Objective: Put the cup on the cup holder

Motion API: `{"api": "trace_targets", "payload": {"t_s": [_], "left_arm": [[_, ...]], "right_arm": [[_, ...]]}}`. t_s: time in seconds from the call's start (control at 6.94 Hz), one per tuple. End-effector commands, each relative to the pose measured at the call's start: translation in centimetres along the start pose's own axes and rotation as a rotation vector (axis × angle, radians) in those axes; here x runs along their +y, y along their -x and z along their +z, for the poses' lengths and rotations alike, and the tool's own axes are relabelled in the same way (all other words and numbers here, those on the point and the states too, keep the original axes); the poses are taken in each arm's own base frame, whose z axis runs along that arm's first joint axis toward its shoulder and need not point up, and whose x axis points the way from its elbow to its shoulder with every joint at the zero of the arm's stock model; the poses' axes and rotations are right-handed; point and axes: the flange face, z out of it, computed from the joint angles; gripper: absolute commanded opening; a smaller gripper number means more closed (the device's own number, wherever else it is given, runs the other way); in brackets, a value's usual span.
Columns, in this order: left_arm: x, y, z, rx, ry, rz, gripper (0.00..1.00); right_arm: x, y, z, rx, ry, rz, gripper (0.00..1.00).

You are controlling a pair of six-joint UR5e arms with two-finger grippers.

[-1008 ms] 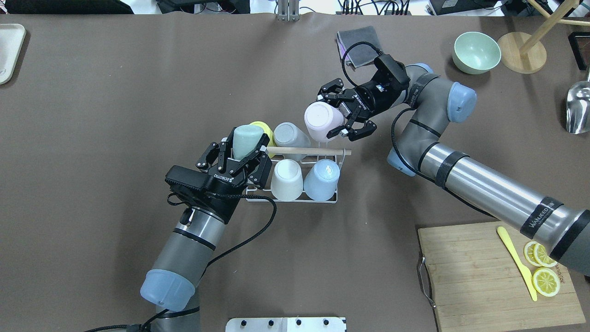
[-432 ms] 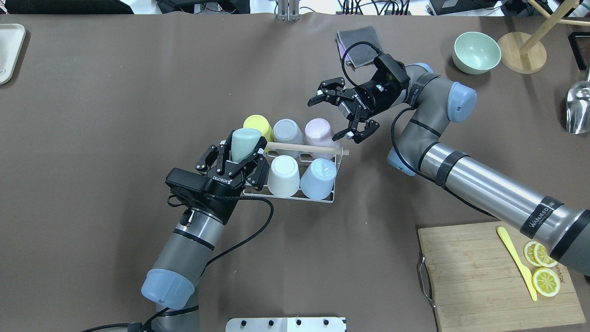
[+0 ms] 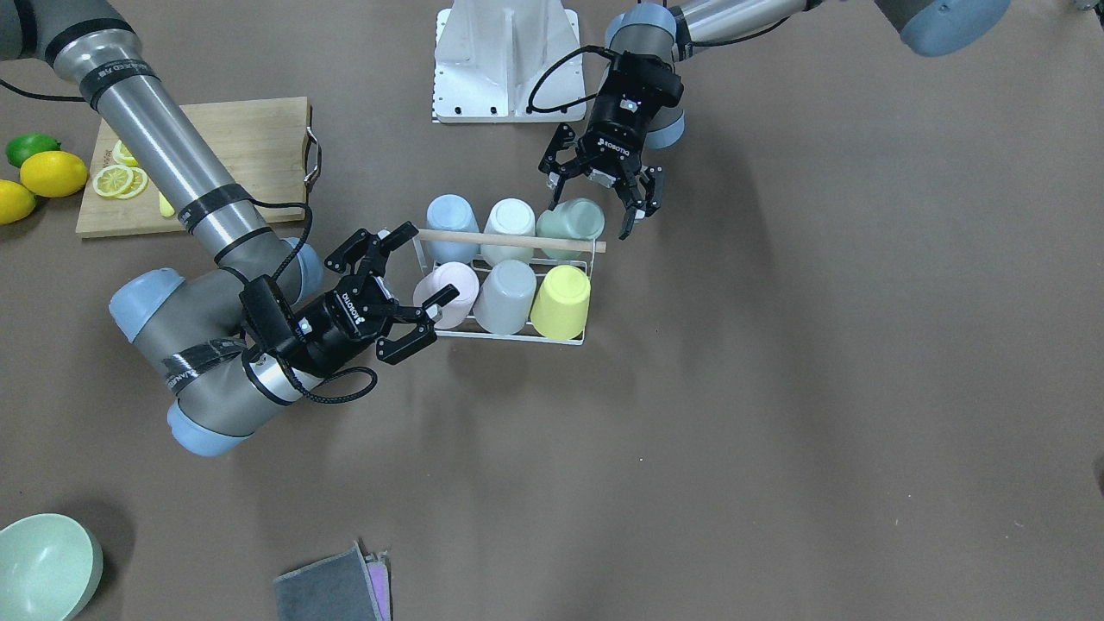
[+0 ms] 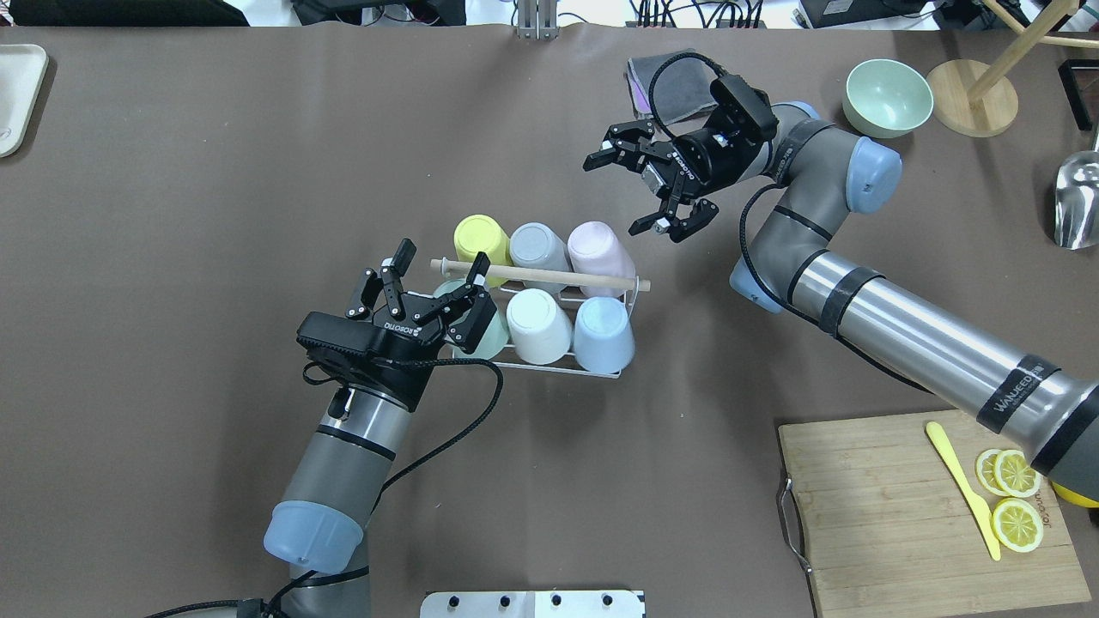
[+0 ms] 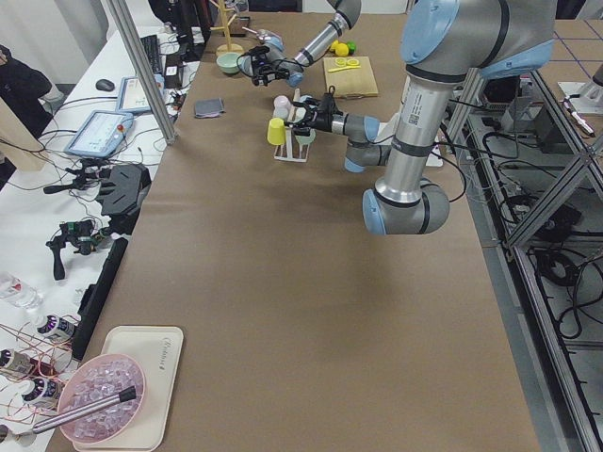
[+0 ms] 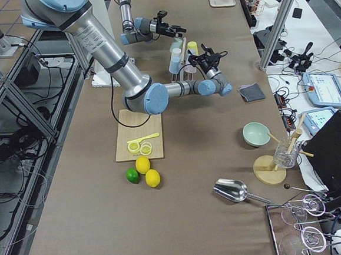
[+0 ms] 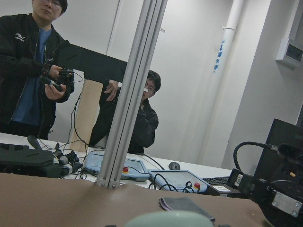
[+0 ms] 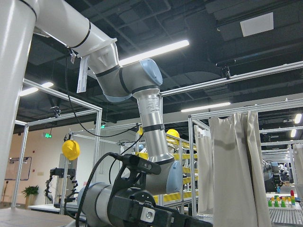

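Note:
The cup holder [image 4: 558, 367] is a white wire rack with a wooden rod handle [image 4: 539, 275]. It holds a yellow cup [image 4: 479, 238], a grey cup [image 4: 539, 247] and a pink cup [image 4: 597, 249] in the far row. A mint cup [image 4: 474, 336], a white cup [image 4: 537, 324] and a blue cup [image 4: 603, 333] fill the near row, all upside down. My left gripper [image 4: 442, 262] is open, its jaws wide on either side of the mint cup [image 3: 573, 220]. My right gripper [image 4: 616, 196] is open and empty, up and to the right of the pink cup.
A grey cloth [image 4: 670, 81] lies behind the right gripper. A mint bowl [image 4: 889, 96], a wooden stand [image 4: 970, 107] and a metal scoop [image 4: 1080, 197] are at the far right. A cutting board [image 4: 901, 515] with lemon slices is at the near right.
The right gripper let go of the pink cup on the rack and drew back up and right. The left gripper lowered the mint cup onto the rack and opened.

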Motion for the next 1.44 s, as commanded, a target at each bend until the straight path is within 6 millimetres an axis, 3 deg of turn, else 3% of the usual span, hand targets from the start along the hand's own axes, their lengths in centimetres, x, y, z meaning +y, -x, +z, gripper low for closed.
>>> {"api": "trace_targets", "payload": {"t_s": [0.0, 0.14, 0.29, 0.58, 0.72, 1.01, 1.3], "left_arm": [[-0.1, 0.1, 0.0, -0.008, -0.005, 0.002, 0.98], [-0.9, 0.5, 0.4, -0.012, -0.018, -0.001, 0.98], [-3.1, 2.2, 1.4, -0.030, -0.045, 0.016, 0.98], [-8.0, 7.2, 6.3, -0.136, -0.115, 0.170, 0.98], [-10.4, 9.1, 9.1, -0.132, -0.115, 0.208, 0.98], [-15.3, 15.1, 14.6, -0.170, -0.110, 0.297, 0.98], [-17.9, 21.3, 17.9, -0.293, -0.031, 0.441, 0.98]], "right_arm": [[-2.3, -0.6, -1.4, 0.027, -0.027, 0.147, 1.00], [-3.8, -1.1, -2.4, 0.043, -0.045, 0.250, 1.00], [-4.5, -1.1, -3.2, 0.056, -0.085, 0.443, 1.00], [-6.2, -1.4, -6.7, 0.138, -0.100, 0.976, 1.00], [-6.0, -1.3, -7.9, 0.216, -0.134, 1.260, 0.99], [-5.4, 1.0, -11.1, 0.445, -0.155, 1.851, 0.99], [-5.3, 1.8, -10.7, 0.634, -0.107, 2.254, 0.99]]}}
